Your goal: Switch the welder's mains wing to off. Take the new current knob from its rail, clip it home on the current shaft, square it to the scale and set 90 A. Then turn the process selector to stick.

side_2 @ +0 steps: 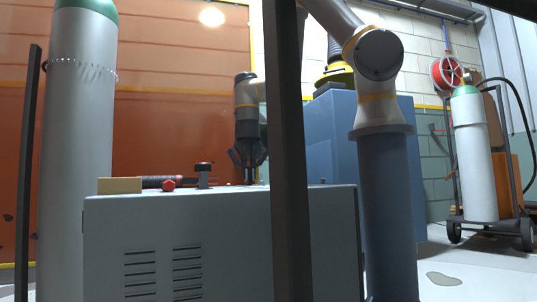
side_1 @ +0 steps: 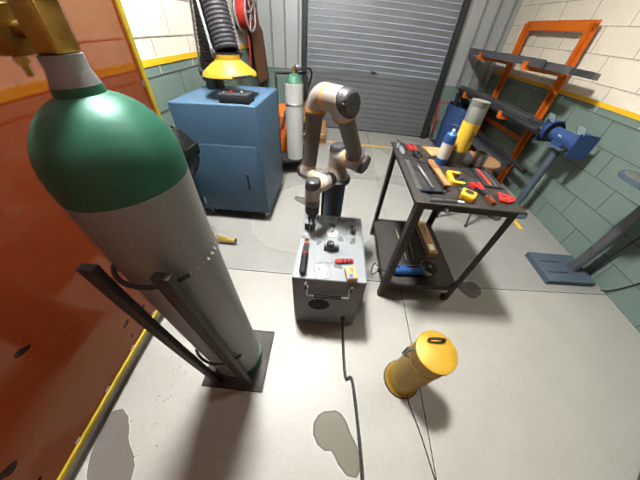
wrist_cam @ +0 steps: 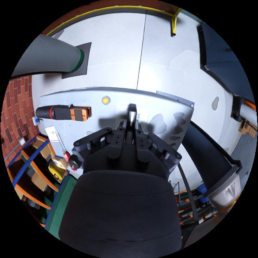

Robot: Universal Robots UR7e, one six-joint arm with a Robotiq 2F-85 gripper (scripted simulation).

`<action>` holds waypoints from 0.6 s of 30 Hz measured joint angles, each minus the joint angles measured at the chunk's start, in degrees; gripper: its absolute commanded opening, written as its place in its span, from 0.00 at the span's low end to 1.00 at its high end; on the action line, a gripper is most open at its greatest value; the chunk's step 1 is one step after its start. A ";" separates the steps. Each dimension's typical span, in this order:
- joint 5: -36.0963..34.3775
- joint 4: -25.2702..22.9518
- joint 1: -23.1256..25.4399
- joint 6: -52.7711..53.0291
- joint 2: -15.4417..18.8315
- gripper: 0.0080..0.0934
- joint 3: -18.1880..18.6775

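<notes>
The mains wing (wrist_cam: pixel 132 115) is a narrow dark blade standing on the welder's top panel (side_1: pixel 329 247), near its rear left corner. My gripper (wrist_cam: pixel 131 125) (side_1: pixel 310 223) (side_2: pixel 248 173) points straight down and is closed on the wing, a finger on each side of the blade. The new current knob (side_2: pixel 202 167) (side_1: pixel 331 246) is black and sits on its post mid-panel. A red hex knob (side_2: pixel 168 184) stands further toward the front. An amber lamp (wrist_cam: pixel 106 100) sits on the panel beside the wing.
A large green-topped gas cylinder (side_1: pixel 134 206) stands upright in its stand left of the welder. A black and orange tool (wrist_cam: pixel 63 113) lies along the panel's left edge. A tool cart (side_1: pixel 450 191) stands to the right. A yellow canister (side_1: pixel 420 363) stands on the floor in front.
</notes>
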 measured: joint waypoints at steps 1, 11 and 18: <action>0.00 0.00 0.00 0.00 0.00 0.15 0.00; 0.00 0.00 0.00 0.00 0.01 0.38 0.00; 0.00 0.00 0.00 0.00 0.01 0.47 0.00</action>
